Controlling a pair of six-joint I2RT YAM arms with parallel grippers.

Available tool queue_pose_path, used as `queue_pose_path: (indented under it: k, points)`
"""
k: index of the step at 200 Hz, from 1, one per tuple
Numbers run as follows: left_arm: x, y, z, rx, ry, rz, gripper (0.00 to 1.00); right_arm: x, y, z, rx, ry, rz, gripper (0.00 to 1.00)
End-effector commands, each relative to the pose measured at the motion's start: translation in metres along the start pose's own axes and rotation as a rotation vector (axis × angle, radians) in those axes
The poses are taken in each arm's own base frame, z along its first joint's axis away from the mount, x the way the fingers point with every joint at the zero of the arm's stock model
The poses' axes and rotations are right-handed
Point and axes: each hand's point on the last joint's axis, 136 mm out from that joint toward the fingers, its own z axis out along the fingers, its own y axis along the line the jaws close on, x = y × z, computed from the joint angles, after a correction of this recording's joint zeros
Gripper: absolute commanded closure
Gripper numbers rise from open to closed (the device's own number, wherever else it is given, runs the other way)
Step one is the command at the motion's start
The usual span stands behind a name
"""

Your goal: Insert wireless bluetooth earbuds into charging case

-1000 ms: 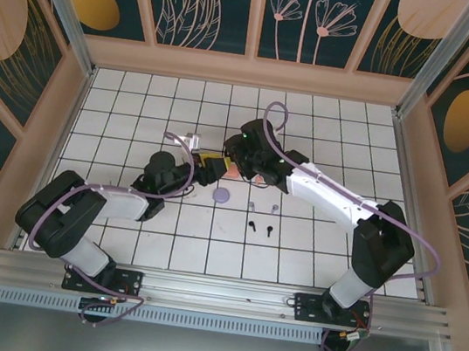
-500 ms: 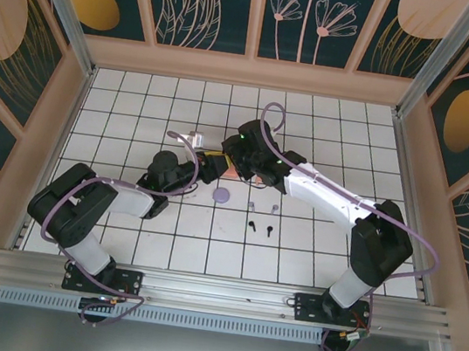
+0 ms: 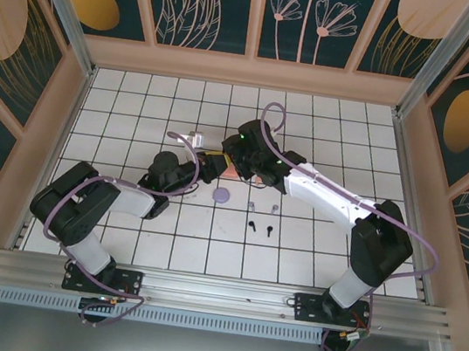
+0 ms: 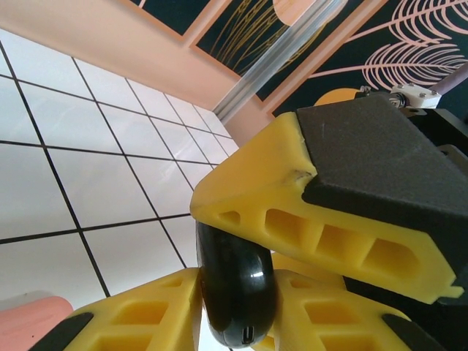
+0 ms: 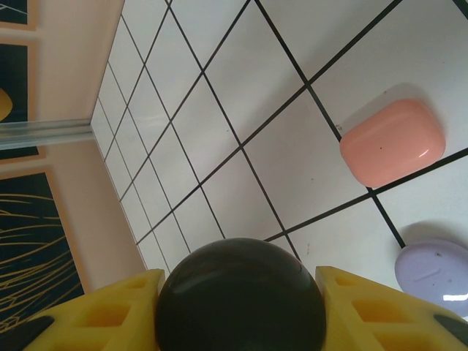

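A glossy black charging case (image 4: 235, 289) hangs above the tiles where the two arms meet (image 3: 218, 164). My right gripper (image 5: 240, 300) is shut on it, a yellow finger at each side of its rounded body (image 5: 241, 296). My left gripper (image 4: 234, 296) pinches the same case from the opposite side, port end toward the camera, and a right-hand finger (image 4: 292, 212) lies over the top. Two greyish-lilac earbuds (image 3: 251, 204) (image 3: 275, 208) and two black earbuds (image 3: 253, 225) (image 3: 269, 229) lie on the white tiles in front of the right arm.
A closed salmon-pink case (image 5: 393, 142) and a closed lilac case (image 5: 435, 267) lie on the tiles under the grippers; the lilac case (image 3: 222, 195) is just left of the earbuds. Wooden walls (image 3: 250, 72) ring the tiled floor.
My left gripper is still beside the right gripper, and its fingers have closed in on the black case. The right arm has barely moved.
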Motion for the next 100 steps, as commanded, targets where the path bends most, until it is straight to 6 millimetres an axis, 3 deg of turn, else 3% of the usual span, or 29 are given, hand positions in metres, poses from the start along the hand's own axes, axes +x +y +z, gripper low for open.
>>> queue_pose_path:
  k: [1, 49, 100]
  points:
    - [-0.0115, -0.0149, 0.0051, 0.055, -0.048, 0.007, 0.67, 0.0046, 0.0123, -0.0047, -0.051, 0.003, 0.02, 0.63]
    - [-0.0143, -0.0167, 0.0046, 0.061, -0.074, -0.008, 0.66, 0.0068, 0.0147, -0.0054, -0.059, 0.006, 0.03, 0.63]
    - [-0.015, -0.0157, 0.0029, 0.057, -0.091, -0.018, 0.82, 0.0099, 0.0162, -0.0077, -0.071, 0.017, 0.038, 0.63]
